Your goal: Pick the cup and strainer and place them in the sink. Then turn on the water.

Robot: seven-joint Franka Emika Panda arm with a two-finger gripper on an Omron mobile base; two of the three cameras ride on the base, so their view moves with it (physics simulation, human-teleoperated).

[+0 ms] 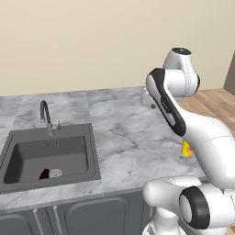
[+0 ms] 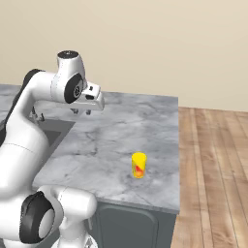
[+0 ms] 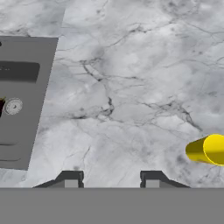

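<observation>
With the dark red strainer (image 1: 53, 173) lying in the dark grey square sink (image 1: 92, 151), the robot's empty, parted two-finger gripper (image 3: 111, 180) hangs over marble countertop (image 2: 116, 140), the small yellow cup (image 2: 139, 165) standing near the counter's front edge and the arched black tap (image 1: 46, 114) dry.

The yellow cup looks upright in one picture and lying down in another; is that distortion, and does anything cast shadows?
No distortion: in the right base view the cup stands upright on the counter with a faint soft shadow; the hand view is tilted, so it seems to lie sideways; in the left base view the sink is evenly lit, without glare or blur.
</observation>
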